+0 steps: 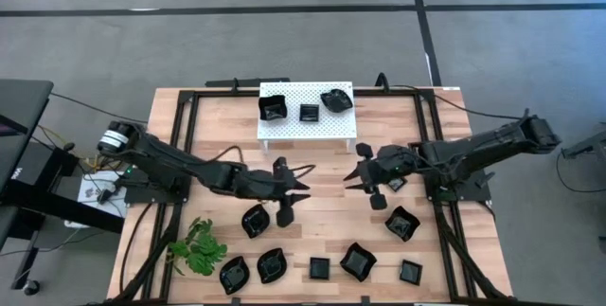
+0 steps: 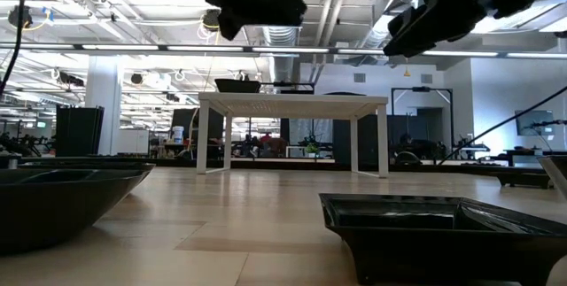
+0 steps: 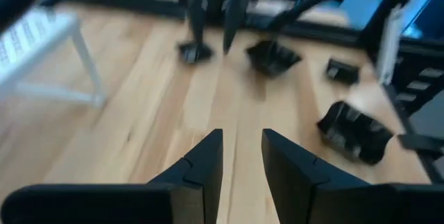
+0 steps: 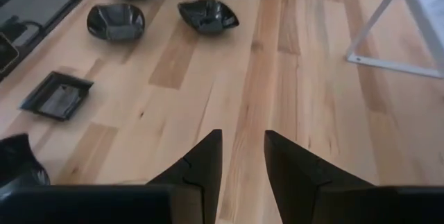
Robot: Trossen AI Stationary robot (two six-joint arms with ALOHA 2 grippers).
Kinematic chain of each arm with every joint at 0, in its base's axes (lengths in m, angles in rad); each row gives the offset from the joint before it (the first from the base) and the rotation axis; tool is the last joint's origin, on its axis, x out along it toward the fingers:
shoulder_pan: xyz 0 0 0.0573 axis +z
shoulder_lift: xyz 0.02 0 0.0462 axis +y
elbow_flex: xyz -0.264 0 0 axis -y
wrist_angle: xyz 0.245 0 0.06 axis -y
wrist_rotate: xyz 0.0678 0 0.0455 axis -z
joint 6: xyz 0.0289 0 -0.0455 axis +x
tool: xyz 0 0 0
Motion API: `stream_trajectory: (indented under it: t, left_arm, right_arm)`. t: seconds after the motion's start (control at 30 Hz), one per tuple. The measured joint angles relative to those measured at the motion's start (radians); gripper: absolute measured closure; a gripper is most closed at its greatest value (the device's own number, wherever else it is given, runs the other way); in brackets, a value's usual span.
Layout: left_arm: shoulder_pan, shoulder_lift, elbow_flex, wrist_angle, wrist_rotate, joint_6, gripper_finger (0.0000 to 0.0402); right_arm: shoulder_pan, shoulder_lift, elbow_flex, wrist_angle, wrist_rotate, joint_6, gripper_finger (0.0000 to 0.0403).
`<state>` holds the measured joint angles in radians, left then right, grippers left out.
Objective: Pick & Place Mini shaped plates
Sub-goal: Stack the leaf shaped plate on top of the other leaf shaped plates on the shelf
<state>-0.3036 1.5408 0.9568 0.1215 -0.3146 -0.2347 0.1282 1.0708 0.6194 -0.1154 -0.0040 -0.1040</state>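
Both hands, left (image 1: 301,190) and right (image 1: 351,175), hover parted (empty) over table (image 1: 322,169).

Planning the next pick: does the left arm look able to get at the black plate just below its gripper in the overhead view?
Probably yes: the left gripper is empty, fingers apart, and the plate lies close by on bare wood, nothing covering it.

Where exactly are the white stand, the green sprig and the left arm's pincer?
White stand (image 1: 305,126): high view, bare perforated top below the dishes.
Green sprig (image 1: 198,248): high view, middle of its leaves.
Left pincer (image 1: 298,177): high view, midway between its fingertips.
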Motion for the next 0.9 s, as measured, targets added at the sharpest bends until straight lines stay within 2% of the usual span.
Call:
stream_trajectory:
  t: [0.2,0.33,0.43,0.6,0.9]
  left_arm:
    - [-0.029,0.041,0.141,-0.482,-0.025,-0.232,0.0300]
    - [-0.069,0.038,0.142,-0.681,0.011,-0.591,0.0300]
    - [-0.103,0.044,0.105,-0.696,0.053,-0.757,0.0300]
    - [-0.157,0.113,0.070,-0.690,0.087,-0.821,0.0300]
    - [-0.183,0.197,0.069,-0.620,0.101,-0.829,0.0300]
  right_arm:
    - [0.001,-0.006,0.000,-0.004,0.000,-0.001,0.0300]
    - [0.001,-0.004,0.000,-0.011,0.000,-0.001,0.0300]
    - [0.001,-0.004,0.000,-0.010,0.000,-0.001,0.0300]
    - [0.001,-0.004,0.000,-0.010,0.000,0.000,0.0300]
    - [0.001,-0.004,0.000,-0.010,0.000,-0.001,0.0300]
